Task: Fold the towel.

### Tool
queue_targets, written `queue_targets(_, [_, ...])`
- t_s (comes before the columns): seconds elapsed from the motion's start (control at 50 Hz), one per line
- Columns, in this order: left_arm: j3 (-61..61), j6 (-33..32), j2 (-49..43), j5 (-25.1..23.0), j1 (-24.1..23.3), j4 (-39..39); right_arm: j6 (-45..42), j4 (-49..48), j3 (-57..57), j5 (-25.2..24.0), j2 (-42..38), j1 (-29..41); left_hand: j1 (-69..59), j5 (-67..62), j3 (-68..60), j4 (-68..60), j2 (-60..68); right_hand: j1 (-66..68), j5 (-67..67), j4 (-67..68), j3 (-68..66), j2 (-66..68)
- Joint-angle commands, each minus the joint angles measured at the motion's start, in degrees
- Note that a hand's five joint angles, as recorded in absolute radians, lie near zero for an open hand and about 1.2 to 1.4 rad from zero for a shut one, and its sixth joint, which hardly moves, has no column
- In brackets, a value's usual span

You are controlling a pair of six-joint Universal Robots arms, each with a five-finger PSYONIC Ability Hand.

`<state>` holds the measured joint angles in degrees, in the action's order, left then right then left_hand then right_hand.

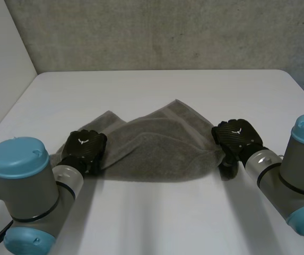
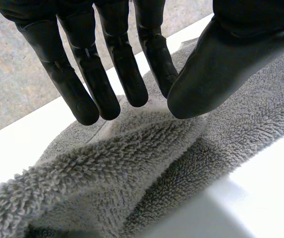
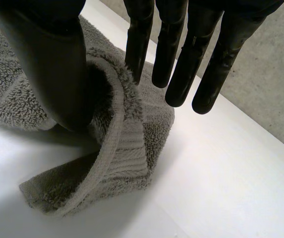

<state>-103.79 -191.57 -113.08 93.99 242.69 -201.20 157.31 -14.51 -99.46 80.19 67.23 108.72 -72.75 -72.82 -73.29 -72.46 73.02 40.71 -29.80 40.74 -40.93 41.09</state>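
Fold barely begun, by my read: towel (image 1: 152,149) lies bunched mid-table (image 1: 157,90), near edge raised, no layer laid over yet. I see left hand (image 1: 84,147) pinching near-left edge between thumb and straight fingers. Right hand (image 1: 237,135) at near-right corner, thumb tucked in hem curl, fingers straight against it. Both arms low, reaching in from near side.

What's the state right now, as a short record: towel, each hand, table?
towel: grey, bunched, not yet folded
left hand: at the towel's left end, straight fingers pinching it against the thumb
right hand: at the towel's right end, thumb tucked in the curled edge, fingers not closed on it, a corner hanging below
table: white, towel resting on it
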Motion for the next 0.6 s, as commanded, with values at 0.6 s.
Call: queue_targets(0.6, [0.09,-6.18,9.36,-7.59,8.68,13.38,-9.12,11.34,6.91,0.14,0.09,-1.85,4.80,14.86,5.33,4.51,-5.06,39.29,-40.20,39.26,-39.07,38.91])
